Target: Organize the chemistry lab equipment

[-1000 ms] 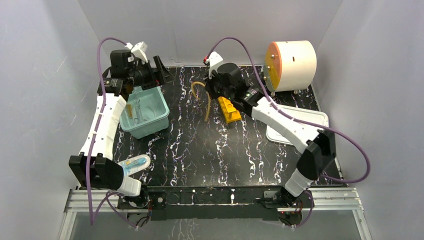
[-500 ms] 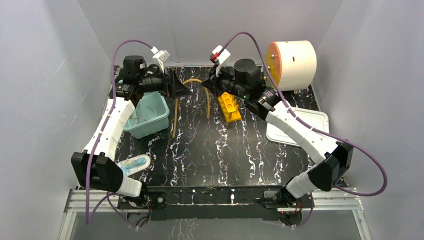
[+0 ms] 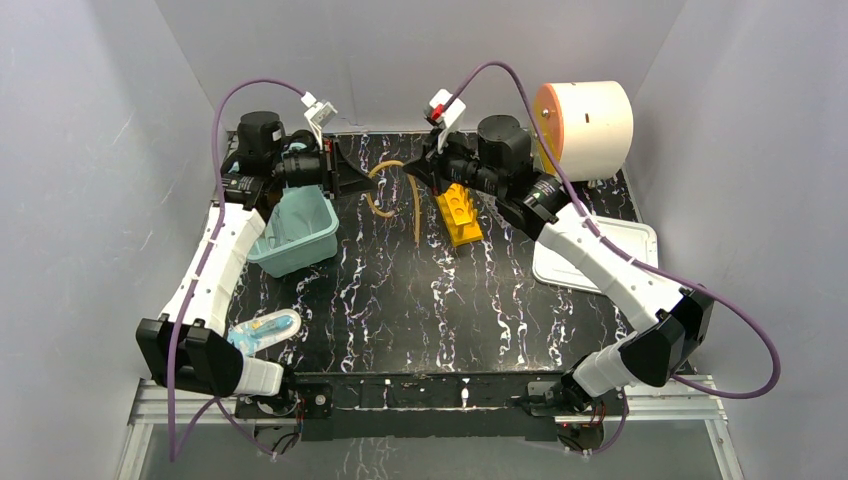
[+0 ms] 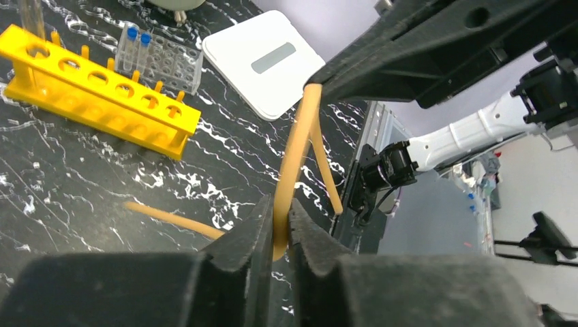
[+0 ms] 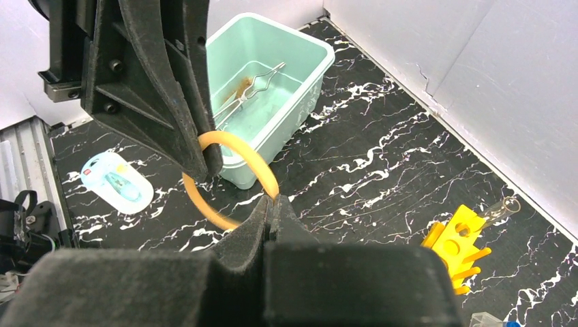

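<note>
Where the two arms reach to the far side, you are working over a black surface (image 3: pixel 420 300) veined with white, shut in on three sides by plain pale grey walls (image 3: pixel 100 150). A teal bin (image 3: pixel 318 240) sits at the far left with metal tongs (image 5: pixel 252 88) lying inside it. A cream drum (image 3: pixel 595 120) with an orange face stands in the far right corner, and a flat white tray (image 3: pixel 630 238) lies just in front of it. A yellow rack with round holes (image 3: pixel 458 215) stands near the middle of the far edge, and a clear plastic tube rack (image 4: pixel 163 61) with two blue-capped tubes stands just beside it. A small pale blue packet (image 3: pixel 265 328) lies at the near left.

Your left fingers (image 4: pixel 249 242) are drawn in narrow and pinch the amber rubber tube (image 4: pixel 294 157) between them. Your right fingers (image 5: pixel 249 228) are pressed together on the same tube a little further along. Between the two grips the tube arches up off the surface, between the bin and the yellow rack. One loose end hangs down to the black top, and the other curls in the air below your left grip.
</note>
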Controlling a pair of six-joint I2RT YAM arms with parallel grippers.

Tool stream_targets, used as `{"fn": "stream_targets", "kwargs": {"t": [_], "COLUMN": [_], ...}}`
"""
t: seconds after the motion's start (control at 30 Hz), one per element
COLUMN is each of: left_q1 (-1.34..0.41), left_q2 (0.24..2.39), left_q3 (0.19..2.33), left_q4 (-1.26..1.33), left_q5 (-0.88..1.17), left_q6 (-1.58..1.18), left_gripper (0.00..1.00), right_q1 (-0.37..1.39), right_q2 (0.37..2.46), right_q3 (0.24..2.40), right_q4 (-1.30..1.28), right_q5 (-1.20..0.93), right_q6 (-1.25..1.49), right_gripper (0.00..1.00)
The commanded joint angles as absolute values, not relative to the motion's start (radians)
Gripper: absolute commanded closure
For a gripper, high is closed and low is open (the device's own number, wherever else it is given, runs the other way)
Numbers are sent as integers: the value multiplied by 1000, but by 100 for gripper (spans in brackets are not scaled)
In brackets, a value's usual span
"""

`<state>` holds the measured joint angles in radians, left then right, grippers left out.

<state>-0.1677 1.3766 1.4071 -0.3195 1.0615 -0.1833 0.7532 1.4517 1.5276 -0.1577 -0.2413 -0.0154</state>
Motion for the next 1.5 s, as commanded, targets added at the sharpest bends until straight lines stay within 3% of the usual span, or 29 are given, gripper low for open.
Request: {"fn": "stream_targets", "kwargs": {"t": [0.0,0.17,0.27,0.33,0.4,0.43,0.5,0.63,0.8,0.93,1.47], "left_q1": [-173,-173,-172,-172,-172,-171,-172,-172,-171,-172,-164], "left_q2": [1344,1349,1339,1334,1339,1344,1352,1353,1374,1347,1443], "left_q3": [1412,1404,1407,1431,1477,1504,1559,1638,1753,1776,1633], "left_q4": [-266,-246,-268,-317,-394,-426,-479,-542,-679,-683,-665], "left_q5": [1157,1136,1009,871,713,640,545,338,-143,-360,-424], "left_q6": [-207,-221,-195,-177,-179,-196,-214,-260,-270,-249,-253], "left_gripper": [97,100,100,100,100,100,100,100,100,100,100], "right_q1": [743,738,734,730,724,721,718,714,712,706,691], "right_q2": [1404,1403,1406,1411,1417,1418,1417,1418,1419,1429,1468], "right_q3": [1547,1543,1537,1539,1558,1570,1580,1590,1584,1580,1567], "right_q4": [-109,-103,-109,-129,-156,-164,-167,-173,-175,-172,-154], "right_q5": [-260,-272,-248,-216,-204,-199,-188,-176,-167,-155,-158], "right_q6": [-21,-11,-8,19,38,48,55,62,67,80,110], "right_gripper": [100,100,100,76,46,37,29,25,24,25,25]}}
